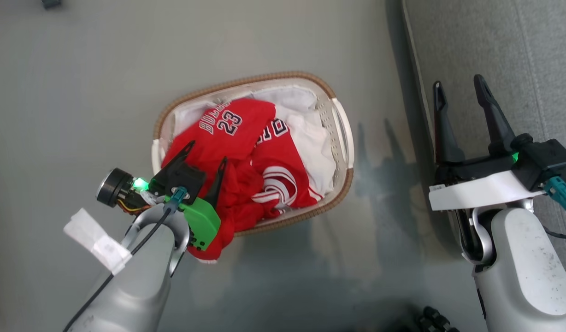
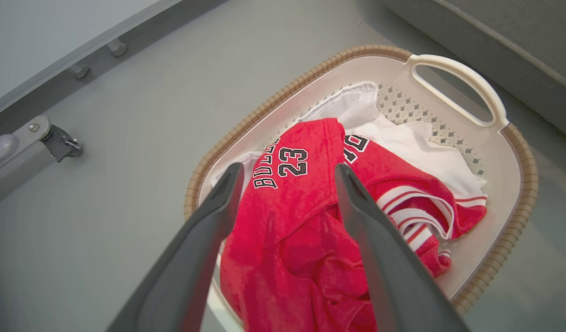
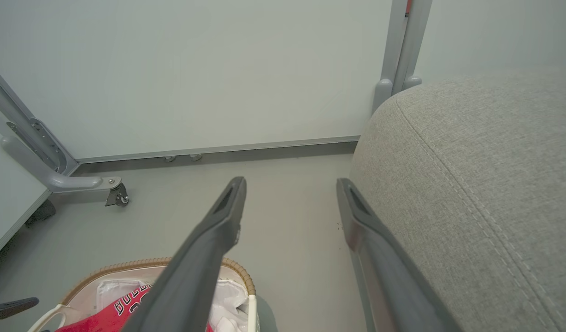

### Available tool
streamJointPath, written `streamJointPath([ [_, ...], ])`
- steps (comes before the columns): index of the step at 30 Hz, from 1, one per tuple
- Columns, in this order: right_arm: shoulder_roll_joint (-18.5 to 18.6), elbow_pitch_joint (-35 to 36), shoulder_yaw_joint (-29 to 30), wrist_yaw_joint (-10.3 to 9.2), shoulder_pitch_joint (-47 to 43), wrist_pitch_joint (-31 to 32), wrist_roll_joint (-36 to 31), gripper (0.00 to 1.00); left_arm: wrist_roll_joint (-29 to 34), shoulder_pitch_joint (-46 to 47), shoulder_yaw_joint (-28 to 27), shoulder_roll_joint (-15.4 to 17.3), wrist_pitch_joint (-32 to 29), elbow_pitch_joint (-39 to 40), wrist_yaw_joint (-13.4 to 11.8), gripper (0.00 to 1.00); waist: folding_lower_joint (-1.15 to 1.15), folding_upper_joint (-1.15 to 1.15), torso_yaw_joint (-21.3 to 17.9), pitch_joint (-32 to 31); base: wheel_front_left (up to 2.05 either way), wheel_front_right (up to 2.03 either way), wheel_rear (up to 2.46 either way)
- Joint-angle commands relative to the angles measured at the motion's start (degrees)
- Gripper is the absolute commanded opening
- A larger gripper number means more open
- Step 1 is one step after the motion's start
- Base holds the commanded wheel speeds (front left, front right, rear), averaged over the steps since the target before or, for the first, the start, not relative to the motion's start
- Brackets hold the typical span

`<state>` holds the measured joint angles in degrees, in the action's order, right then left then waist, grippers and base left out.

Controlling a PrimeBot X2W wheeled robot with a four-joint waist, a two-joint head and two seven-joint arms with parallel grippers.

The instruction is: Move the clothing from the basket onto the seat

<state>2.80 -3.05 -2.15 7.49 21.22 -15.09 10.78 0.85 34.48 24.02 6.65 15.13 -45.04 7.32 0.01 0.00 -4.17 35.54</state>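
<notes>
Left gripper [image 1: 208,151] spread wide, empty, poised just above the clothing [image 1: 246,138] | red heap lay lengthwise in the basket [image 1: 246,80], one end spilling over its near rim | right gripper [image 1: 458,82] also spread, empty, farther off by the seat [image 1: 532,55] | basket on grey floor [image 1: 80,92]

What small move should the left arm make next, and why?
Probably lower the left gripper and close its jaws on the red jersey clothing with number 23: the jaws stand open over it, holding nothing, and it lies in the white perforated plastic basket with brown woven rim.
</notes>
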Motion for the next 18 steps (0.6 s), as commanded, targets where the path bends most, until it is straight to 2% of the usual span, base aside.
streamJointPath([
  [1, 0.17, 0.35, 0.07, 0.0, 1.25, -0.12, 0.56, 1.0, 0.66, 2.69, 0.74, 0.55, 0.05, -2.05, 0.16, 1.0, -0.01, 0.0, -4.43, 9.13, 0.0, 0.0, 0.0],
  [9, 0.17, 1.21, -0.8, 0.0, 2.53, -0.12, 2.69, 1.0, 2.28, 9.04, 3.95, 1.28, 0.03, -10.84, 0.05, 1.0, -0.01, 0.0, -6.48, 13.55, 0.0, 0.0, 0.0],
  [18, 0.16, 1.56, -1.33, 0.0, 3.81, -0.12, 4.55, 1.0, 2.6, 15.15, 4.18, 2.92, 0.04, -17.87, -2.92, 1.0, -0.01, 0.0, -8.26, 16.41, 0.0, 0.0, 0.0],
])
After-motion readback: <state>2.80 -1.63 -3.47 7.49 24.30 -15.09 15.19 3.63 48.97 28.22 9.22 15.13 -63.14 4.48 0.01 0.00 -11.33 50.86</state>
